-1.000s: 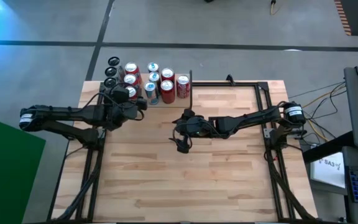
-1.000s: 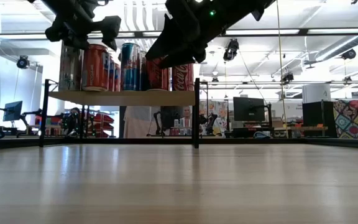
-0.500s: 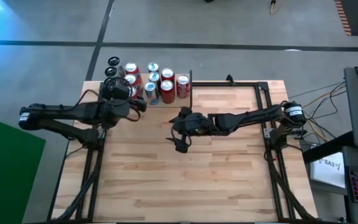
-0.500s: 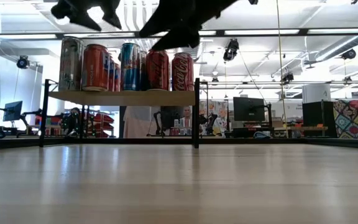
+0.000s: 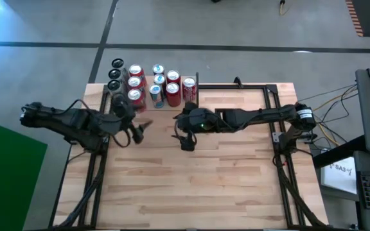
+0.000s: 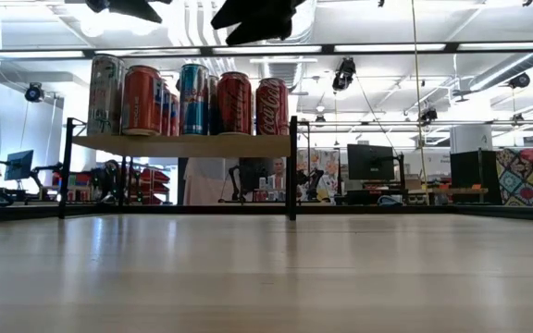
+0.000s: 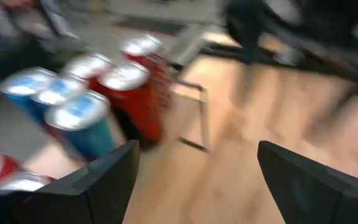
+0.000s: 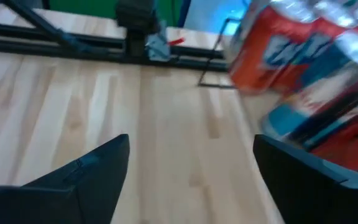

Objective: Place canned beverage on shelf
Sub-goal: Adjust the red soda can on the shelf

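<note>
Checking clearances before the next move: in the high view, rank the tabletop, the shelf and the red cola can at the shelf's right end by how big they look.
1. Tabletop, by far the largest.
2. Shelf, mostly hidden under its cans; only its front edge shows.
3. Red cola can, smallest, seen end-on like its neighbours.

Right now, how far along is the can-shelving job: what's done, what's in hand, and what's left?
Done: the cans stand upright in a tight cluster on the shelf, and the high view shows none on the tabletop. In hand: nothing. The left hand and right hand are both open and empty, over the table just in front of the shelf. Left: no can is visibly waiting, so placing looks finished.
</note>
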You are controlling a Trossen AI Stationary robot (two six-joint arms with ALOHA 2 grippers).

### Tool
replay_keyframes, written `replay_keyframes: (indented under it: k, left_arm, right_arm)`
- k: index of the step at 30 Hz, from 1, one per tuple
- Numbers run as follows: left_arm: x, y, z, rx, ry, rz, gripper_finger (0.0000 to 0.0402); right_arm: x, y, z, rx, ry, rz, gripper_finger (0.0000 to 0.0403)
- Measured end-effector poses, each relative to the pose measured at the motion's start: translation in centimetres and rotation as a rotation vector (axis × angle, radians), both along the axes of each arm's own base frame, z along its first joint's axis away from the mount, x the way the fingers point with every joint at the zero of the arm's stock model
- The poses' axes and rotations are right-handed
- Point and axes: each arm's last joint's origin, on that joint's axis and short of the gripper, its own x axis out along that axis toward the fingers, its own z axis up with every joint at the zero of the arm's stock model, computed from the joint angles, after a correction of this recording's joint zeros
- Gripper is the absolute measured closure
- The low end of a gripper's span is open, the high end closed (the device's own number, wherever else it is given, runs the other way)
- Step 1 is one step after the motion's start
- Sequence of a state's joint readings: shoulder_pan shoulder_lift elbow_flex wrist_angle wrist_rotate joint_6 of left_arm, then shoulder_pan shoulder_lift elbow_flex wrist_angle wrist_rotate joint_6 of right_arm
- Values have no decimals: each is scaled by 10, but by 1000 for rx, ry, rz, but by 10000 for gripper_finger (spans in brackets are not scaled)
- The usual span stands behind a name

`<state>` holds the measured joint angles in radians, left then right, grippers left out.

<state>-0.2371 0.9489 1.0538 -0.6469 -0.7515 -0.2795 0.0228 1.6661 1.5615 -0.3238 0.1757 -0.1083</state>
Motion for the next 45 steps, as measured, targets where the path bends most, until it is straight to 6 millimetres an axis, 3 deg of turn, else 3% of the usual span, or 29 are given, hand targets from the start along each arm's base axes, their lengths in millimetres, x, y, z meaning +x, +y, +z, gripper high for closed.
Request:
replay_keyframes:
  k: [5,8,11,15,16,21,27,36,45]
  left_arm:
    - [-4,-2,-15,-76,115,11,99]
    - [-8,0,-24,-111,186,74,139]
    - [-12,1,-28,-127,220,100,216]
    - [-14,5,-29,-97,236,153,356]
    - [-14,7,-29,-83,232,178,378]
    - [-15,21,-30,-72,256,255,393]
    - [-9,33,-36,-129,345,211,401]
    - [-2,52,-44,-100,406,269,401]
    - [-5,55,-42,-66,401,310,402]
  right_arm:
    - [-1,-17,17,-47,-5,-17,130]
    - [-3,-30,25,-80,12,-32,189]
    - [-6,-48,32,-117,34,-54,261]
    - [-12,-77,43,-150,35,-62,371]
    - [-13,-84,45,-140,27,-55,380]
    - [-21,-116,48,-125,11,-70,392]
    - [-29,-141,48,-155,27,-115,394]
    - [-34,-152,47,-180,45,-126,394]
    - [-35,-152,46,-175,59,-125,394]
